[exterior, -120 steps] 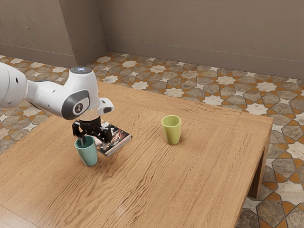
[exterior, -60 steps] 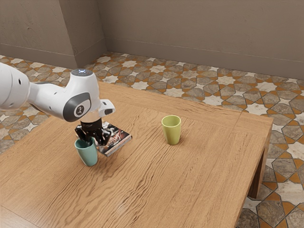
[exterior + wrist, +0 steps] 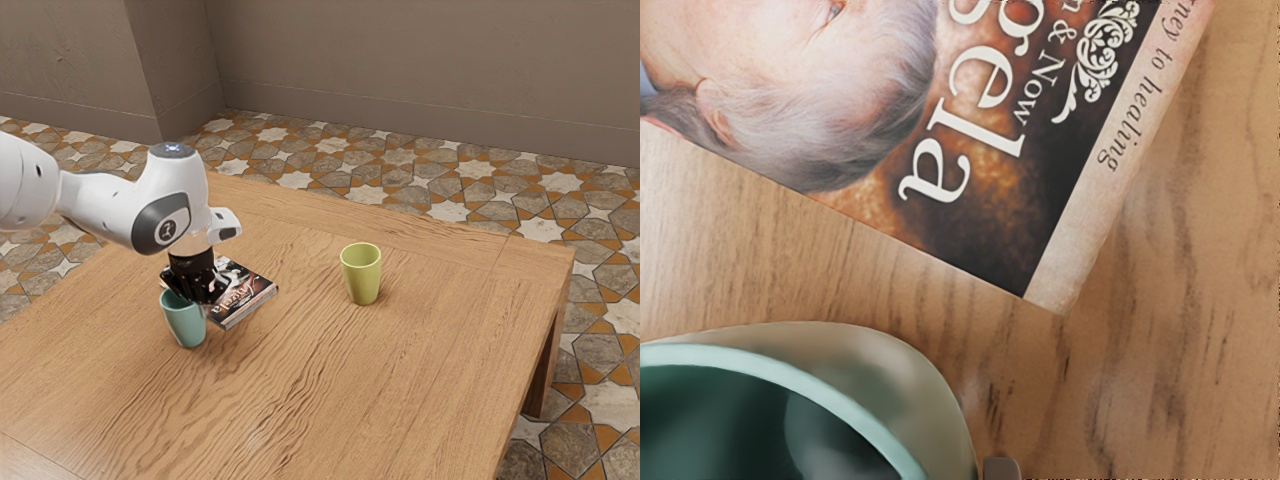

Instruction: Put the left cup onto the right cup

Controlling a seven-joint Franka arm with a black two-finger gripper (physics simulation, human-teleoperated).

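The left cup (image 3: 185, 322) is teal and stands upright on the wooden table (image 3: 400, 390), at the exterior view's left. My gripper (image 3: 186, 298) is down over its rim, and the black hand covers the cup's top. In the wrist view the teal cup's rim (image 3: 790, 390) lies blurred right under the hand. The right cup (image 3: 360, 272) is yellow-green and stands upright alone near the table's middle, well to the exterior view's right of the gripper.
A book (image 3: 240, 292) with a dark cover lies flat on the table, touching or nearly touching the teal cup on its far right side; its cover (image 3: 940, 120) shows close by in the wrist view. The table's far edge (image 3: 520, 250) runs behind the green cup.
My hand has come down over the teal cup, from just above its rim to covering its top. Both cups and the book have stayed where they were.
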